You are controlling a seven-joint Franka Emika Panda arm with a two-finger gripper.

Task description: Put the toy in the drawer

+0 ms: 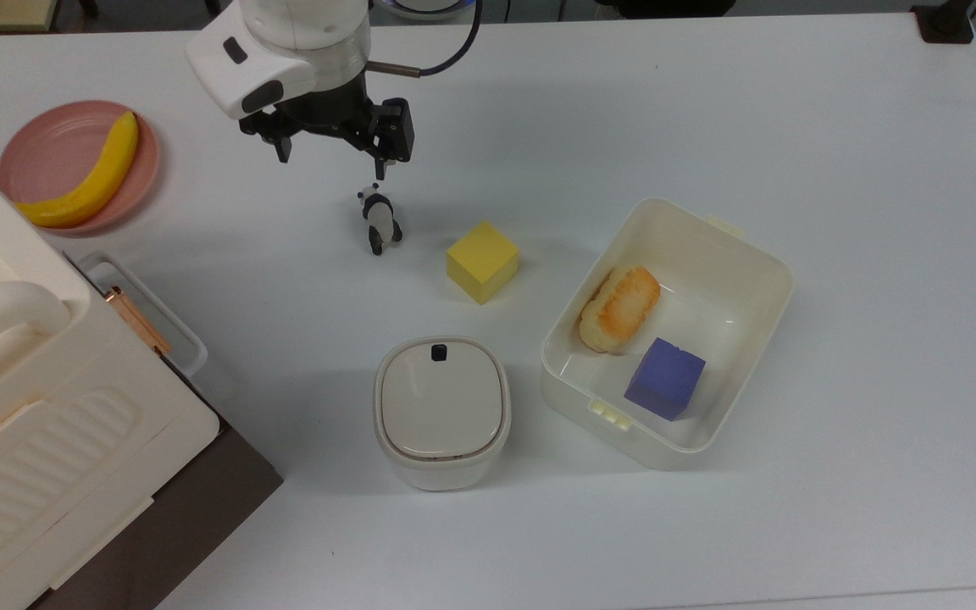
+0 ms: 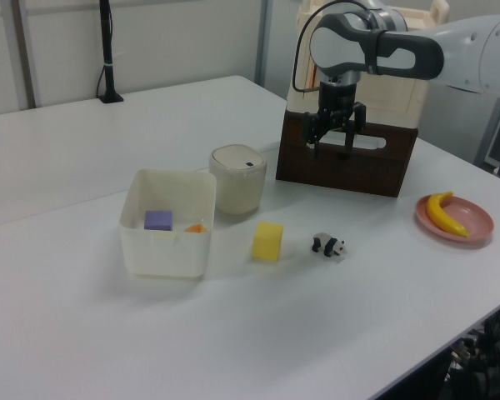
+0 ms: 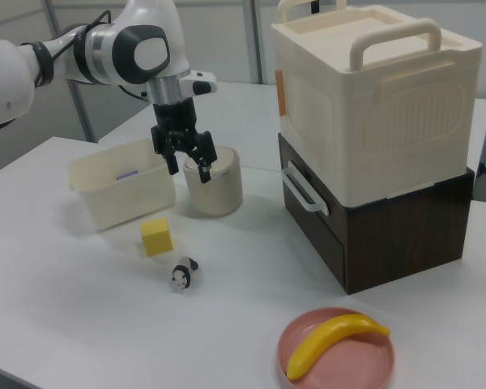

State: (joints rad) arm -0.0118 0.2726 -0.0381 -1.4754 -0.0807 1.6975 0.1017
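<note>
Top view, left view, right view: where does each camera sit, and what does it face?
Top view: overhead, looking down on the white table; the arm's wrist and open gripper hang above the small black-and-white panda toy.
Left view: low, past the cream bin, facing the cabinet; arm enters from the left view's right.
Right view: opposite side, pink plate nearest; arm enters from the right view's left.
All three views share the panda toy.

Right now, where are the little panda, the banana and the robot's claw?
panda [image 1: 380, 222], top view, its white body.
banana [image 1: 90, 176], top view, middle of its curve.
gripper [image 1: 331, 152], top view, between its open fingertips.
</note>
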